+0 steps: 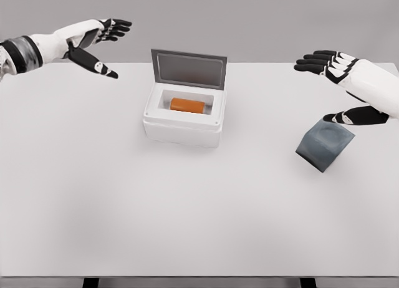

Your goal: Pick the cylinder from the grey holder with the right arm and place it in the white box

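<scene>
An orange cylinder (187, 105) lies on its side inside the white box (181, 127), whose grey lid (189, 68) stands open at the back. The grey holder (323, 145) sits tilted at the right of the table, with nothing visible in it. My right hand (327, 62) hovers above and behind the holder, fingers spread and pointing left, holding nothing; its thumb (349, 117) hangs just over the holder's top edge. My left hand (106, 35) floats at the far left, above the table's back edge, fingers spread and holding nothing.
The white table (187, 219) spans the view, with its front edge near the bottom and two dark legs showing below it. A grey wall stands behind it.
</scene>
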{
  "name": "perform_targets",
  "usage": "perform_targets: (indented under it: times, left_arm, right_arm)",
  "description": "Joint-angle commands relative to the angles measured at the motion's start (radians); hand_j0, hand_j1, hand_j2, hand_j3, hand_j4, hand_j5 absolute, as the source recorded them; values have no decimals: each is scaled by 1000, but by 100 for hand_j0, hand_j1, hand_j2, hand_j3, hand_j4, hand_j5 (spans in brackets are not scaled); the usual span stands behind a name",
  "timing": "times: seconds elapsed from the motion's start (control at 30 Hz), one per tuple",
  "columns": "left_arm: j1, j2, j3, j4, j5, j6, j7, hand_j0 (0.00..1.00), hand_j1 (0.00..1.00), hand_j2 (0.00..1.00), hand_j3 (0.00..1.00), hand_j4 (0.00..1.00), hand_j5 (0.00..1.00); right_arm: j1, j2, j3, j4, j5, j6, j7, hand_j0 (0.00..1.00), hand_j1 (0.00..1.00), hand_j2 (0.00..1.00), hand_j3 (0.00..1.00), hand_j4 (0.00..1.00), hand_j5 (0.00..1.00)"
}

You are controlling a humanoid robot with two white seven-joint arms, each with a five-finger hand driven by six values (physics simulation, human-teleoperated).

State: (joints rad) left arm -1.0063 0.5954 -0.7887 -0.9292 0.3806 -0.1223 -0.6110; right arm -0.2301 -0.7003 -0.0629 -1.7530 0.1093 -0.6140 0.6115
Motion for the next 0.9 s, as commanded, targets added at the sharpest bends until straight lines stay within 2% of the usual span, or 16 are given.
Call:
perform_targets:
  times: [0.0, 0.1, 0.2, 0.3, 0.37, 0.53, 0.6, 0.87]
  left_arm:
    - [0, -23, -4, 21, -14, 1, 0, 100, 100, 100, 100, 100, 100]
    - [-15, -60, -4, 24, -66, -2, 0, 100, 100, 100, 100, 100, 100]
    - [-38, -109, -4, 107, -85, -8, 0, 100, 100, 100, 100, 100, 100]
    - [-52, -131, -4, 130, -103, -7, 0, 100, 100, 100, 100, 100, 100]
    - [-64, -166, -4, 184, -126, -7, 0, 100, 100, 100, 100, 100, 100]
    - [-69, -170, -27, 181, -138, -13, 0, 100, 100, 100, 100, 100, 100]
    - [-71, -170, -57, 174, -138, -26, 0, 100, 100, 100, 100, 100, 100]
    - [-71, -167, -76, 171, -161, -66, 0, 100, 100, 100, 100, 100, 100]
  right_arm:
    - [0, -4, 2, 0, -7, 3, -1, 100, 100, 100, 100, 100, 100]
    - [0, -5, 2, -2, -4, 3, -1, 100, 100, 100, 100, 100, 100]
    - [6, -7, 40, -2, -7, 3, -1, 100, 100, 100, 100, 100, 100]
    - [2, -7, 41, -3, 3, 3, -1, 100, 100, 100, 100, 100, 100]
    - [2, -8, 41, -3, 6, 3, -1, 100, 100, 100, 100, 100, 100]
    - [-5, 12, 32, -3, 3, 3, -1, 100, 100, 100, 100, 100, 100]
    - [-5, 22, 34, -2, 3, 3, -1, 100, 100, 100, 100, 100, 100]
    - [-6, 25, 31, -2, 3, 3, -1, 100, 100, 100, 100, 100, 100]
